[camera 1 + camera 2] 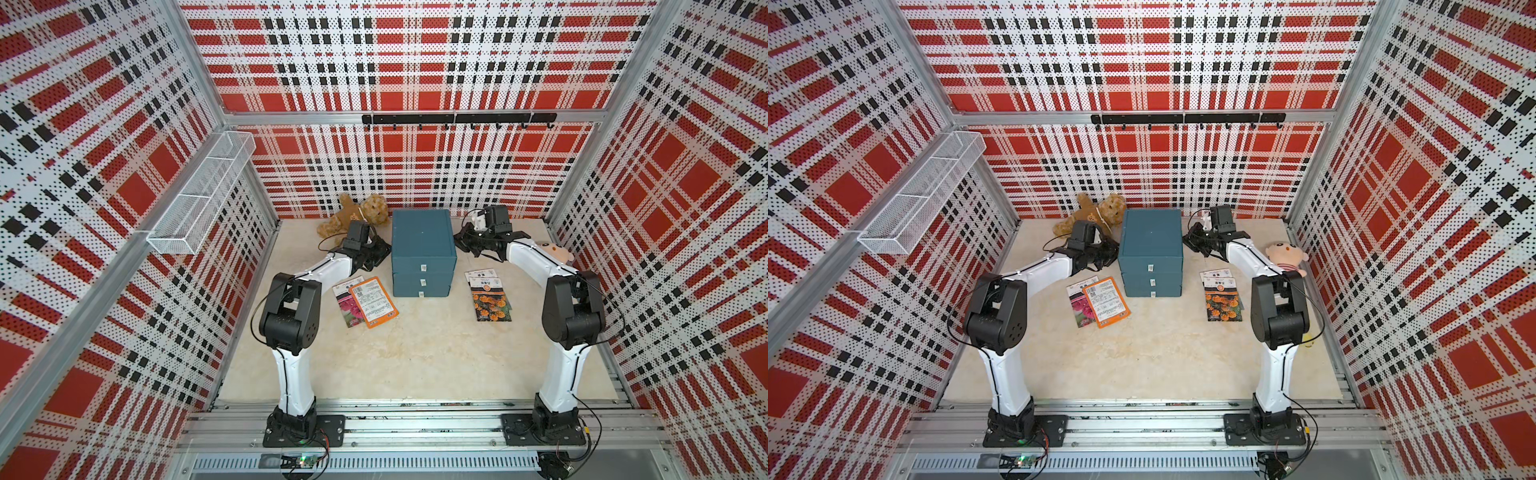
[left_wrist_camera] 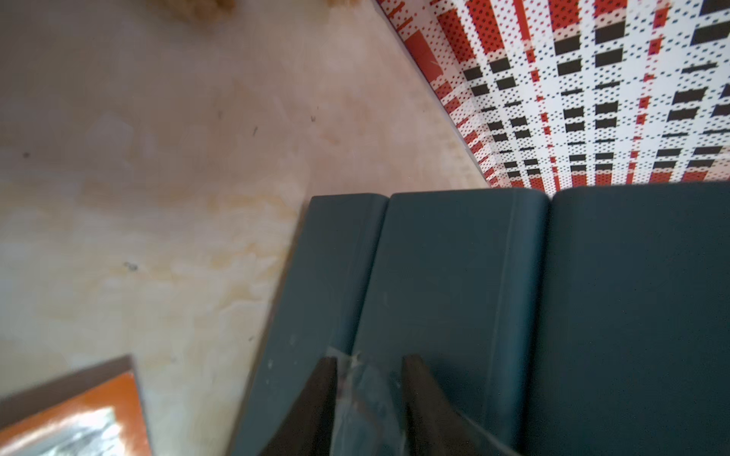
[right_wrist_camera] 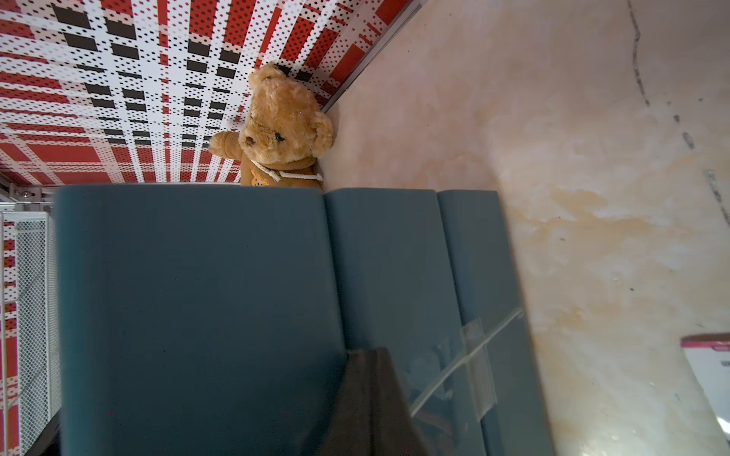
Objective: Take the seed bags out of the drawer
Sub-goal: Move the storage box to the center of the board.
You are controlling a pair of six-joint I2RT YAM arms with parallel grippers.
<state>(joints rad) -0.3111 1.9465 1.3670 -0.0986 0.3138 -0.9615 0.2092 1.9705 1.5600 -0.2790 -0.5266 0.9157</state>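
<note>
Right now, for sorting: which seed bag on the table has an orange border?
The bag with the white label, lying beside the drawer chest and overlapping the pink-flower bag. No other bag has that border.

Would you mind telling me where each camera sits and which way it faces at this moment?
Both top views: high above the robot's base, looking down and forward at the table, blue drawer chest and seed bags; left arm and right arm show whole.
Left wrist: on the left arm, looking along the left gripper at the chest's side; only its fingertips show.
Right wrist: on the right arm, looking along the shut right gripper over the chest toward the teddy bear.
Shared: all views show the chest.
</note>
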